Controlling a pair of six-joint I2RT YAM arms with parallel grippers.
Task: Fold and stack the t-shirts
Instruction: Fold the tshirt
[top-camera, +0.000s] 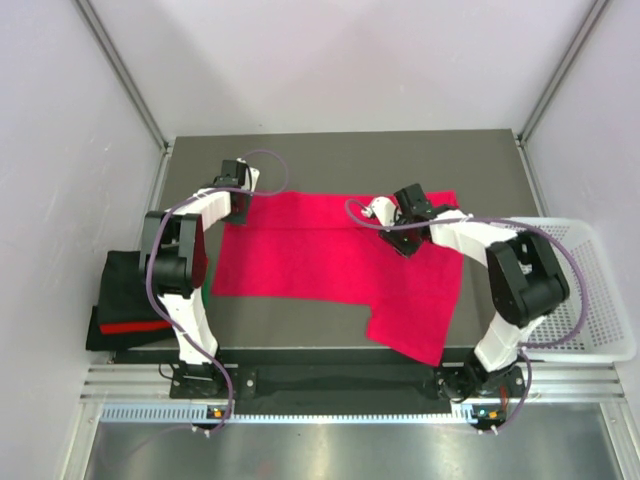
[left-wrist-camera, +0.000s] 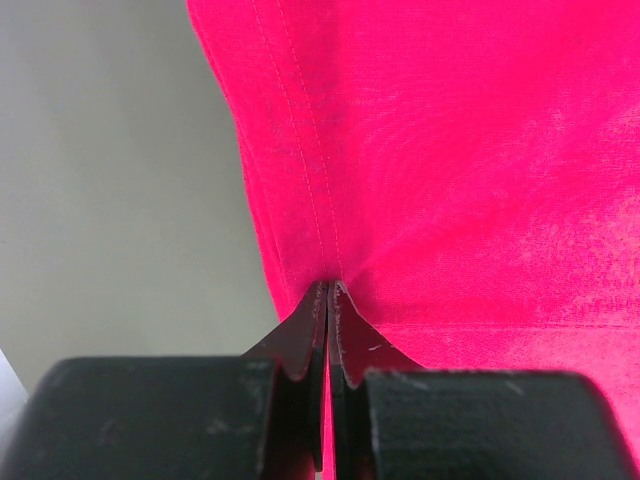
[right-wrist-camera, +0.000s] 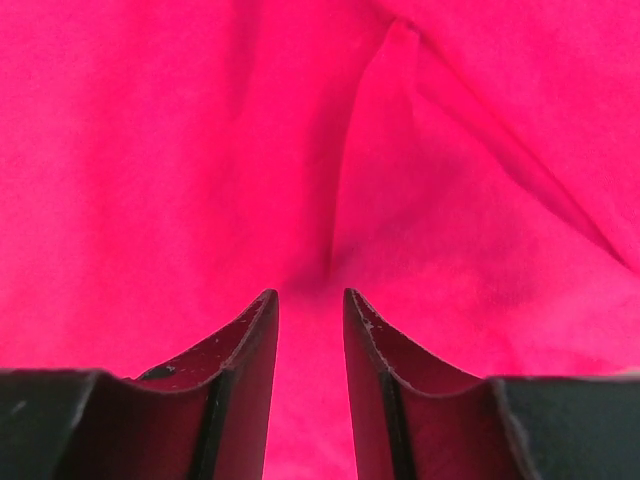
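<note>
From above, I see the magenta t-shirt spread flat across the middle of the grey table. Its near right part hangs towards the table's front edge. The left gripper sits at the shirt's far left corner and the right gripper rests over its right half. A folded pile of black and red lies at the left edge, and a white basket stands on the right.

On the left wrist camera, the fingers are pressed together, pinching the stitched hem.

On the right wrist camera, the fingers stand apart over creased cloth, gripping nothing.
</note>
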